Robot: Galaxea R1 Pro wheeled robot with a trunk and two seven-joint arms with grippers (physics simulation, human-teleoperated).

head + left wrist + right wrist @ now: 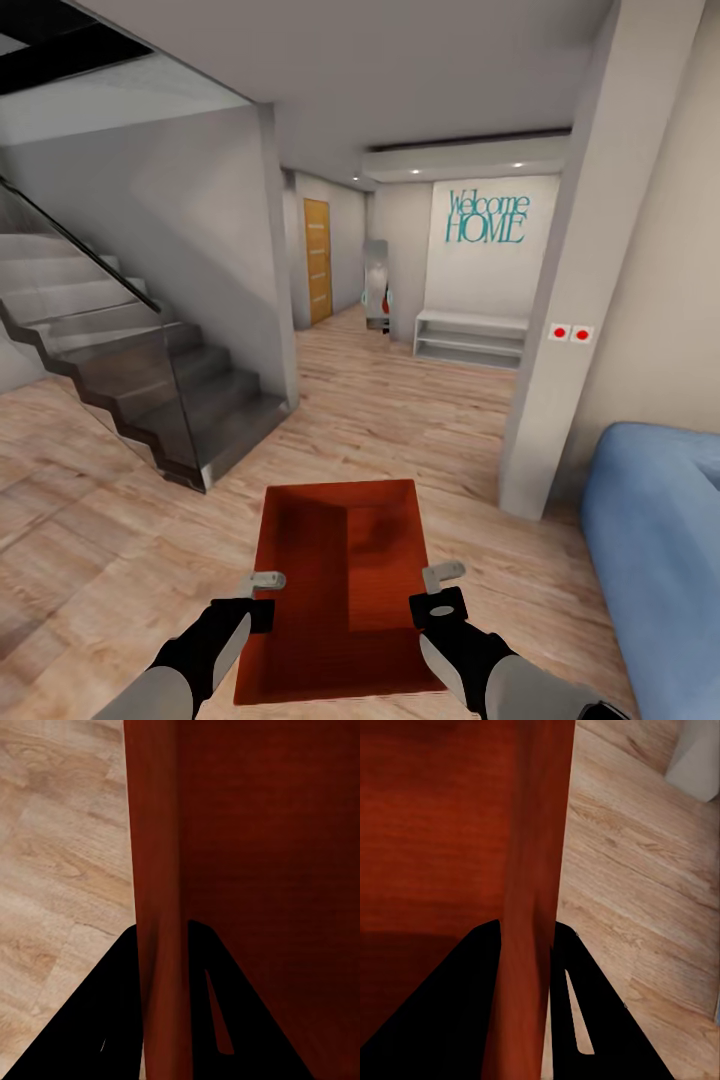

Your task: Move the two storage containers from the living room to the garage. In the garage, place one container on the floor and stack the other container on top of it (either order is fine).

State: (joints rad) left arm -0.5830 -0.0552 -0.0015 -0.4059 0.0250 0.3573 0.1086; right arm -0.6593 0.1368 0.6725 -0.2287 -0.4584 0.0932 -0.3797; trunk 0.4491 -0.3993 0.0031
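Observation:
I carry one orange-red storage container point(340, 580) in front of me above the wood plank floor of the living room. My left gripper point(262, 582) is shut on its left wall point(161, 870), one finger on each side of the thin wall. On the opposite side, my right gripper point(440, 578) is shut on the right wall point(536, 855) in the same way. The container is lidless and looks empty inside.
A glass-sided staircase point(130, 370) rises at the left. A white pillar point(570, 330) and a blue sofa point(655, 540) stand at the right. A hallway runs ahead to a wooden door point(317, 260), a white bench point(470, 338) and a "Welcome HOME" wall.

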